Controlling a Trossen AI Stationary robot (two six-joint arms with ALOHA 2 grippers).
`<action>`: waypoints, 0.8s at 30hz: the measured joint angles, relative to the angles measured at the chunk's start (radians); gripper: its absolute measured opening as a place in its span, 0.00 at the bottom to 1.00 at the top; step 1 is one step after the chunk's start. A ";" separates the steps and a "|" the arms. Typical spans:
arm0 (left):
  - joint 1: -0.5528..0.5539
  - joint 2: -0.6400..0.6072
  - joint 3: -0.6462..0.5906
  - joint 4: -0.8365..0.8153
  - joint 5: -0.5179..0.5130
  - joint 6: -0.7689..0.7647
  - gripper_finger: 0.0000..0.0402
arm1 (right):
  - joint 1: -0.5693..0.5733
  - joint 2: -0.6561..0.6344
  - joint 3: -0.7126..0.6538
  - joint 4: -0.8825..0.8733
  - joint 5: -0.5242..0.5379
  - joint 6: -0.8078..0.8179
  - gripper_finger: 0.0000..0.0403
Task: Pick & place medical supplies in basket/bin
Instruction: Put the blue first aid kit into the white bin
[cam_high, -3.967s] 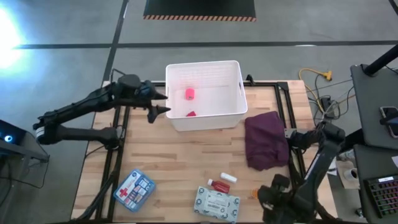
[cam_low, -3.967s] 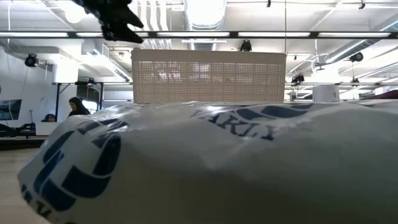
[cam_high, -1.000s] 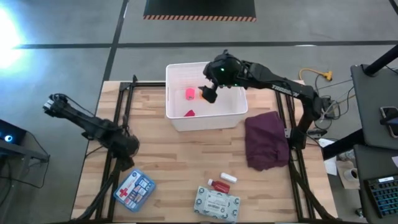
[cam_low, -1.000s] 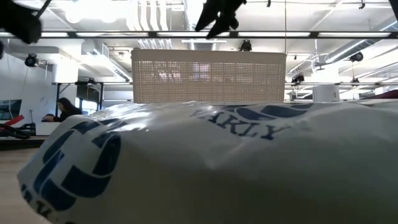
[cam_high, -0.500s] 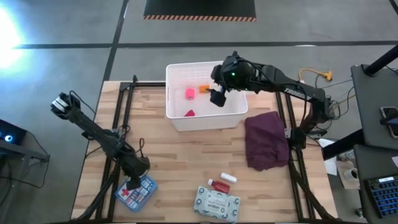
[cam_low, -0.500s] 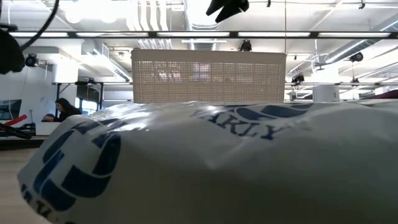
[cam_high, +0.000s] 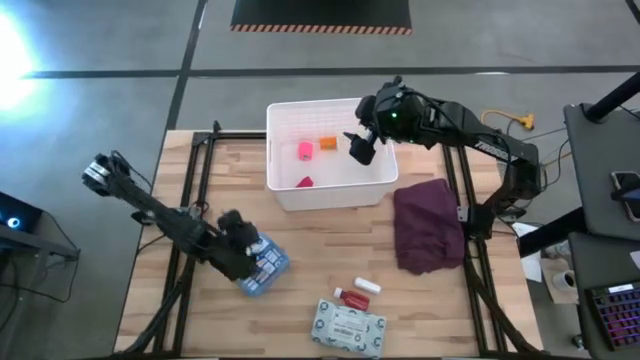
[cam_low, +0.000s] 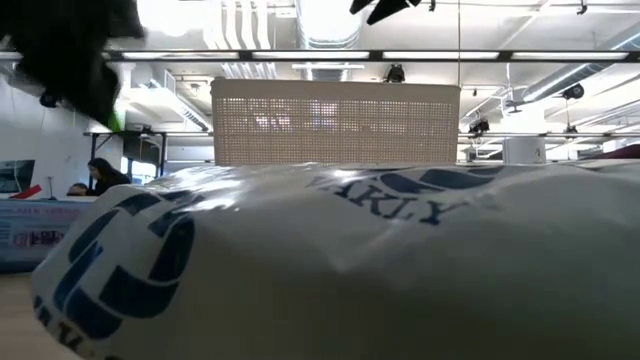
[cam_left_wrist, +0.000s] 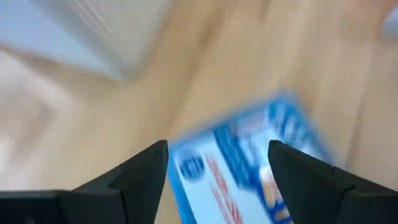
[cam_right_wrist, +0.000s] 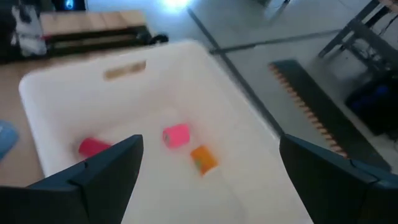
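I am working the pouch step: my left gripper (cam_high: 248, 262) is above the blue-white pouch (cam_high: 265, 264) with its jaws part open, near the front left of the table (cam_high: 330, 250), and in the left wrist view the pouch (cam_left_wrist: 249, 168) is showing beyond my two dark fingers (cam_left_wrist: 140, 174), blurred. My right gripper (cam_high: 360, 148) is hanging over the right part of the white bin (cam_high: 335, 195) with its jaws spread apart and nothing between them; the right wrist view is looking down into the bin (cam_right_wrist: 56, 81), where the pink roll (cam_right_wrist: 176, 135), the orange piece (cam_right_wrist: 203, 157) and the red cylinder (cam_right_wrist: 93, 147) are lying on the floor of it, apart from one another. From above, the same three are showing as the pink roll (cam_high: 305, 150), the orange piece (cam_high: 327, 144) and the red cylinder (cam_high: 307, 183). Still waiting on the table near the front edge are the pale green wipes pack (cam_high: 347, 326) and, just beyond it, the red-white tube (cam_high: 356, 295); the maroon cloth (cam_high: 431, 224) is lying to the right of the bin. I judge the task to be roughly half done. My next move, I think, calls for gripping the pouch and carrying it up over the bin's near wall without clipping the rim, and for my right arm to be clearing out of that space so the two arms are not meeting above the bin.
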 joint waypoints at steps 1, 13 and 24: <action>0.001 -0.016 0.019 -0.040 -0.013 0.008 0.65 | 0.005 -0.004 -0.005 -0.022 -0.006 0.009 0.91; 0.001 -0.183 -0.059 -0.359 0.173 -0.393 0.65 | 0.205 -0.042 -0.061 -0.424 -0.220 0.356 0.91; 0.001 -0.296 -0.280 -0.150 0.256 -0.466 0.65 | 0.370 -0.067 -0.234 -0.255 -0.532 0.802 0.87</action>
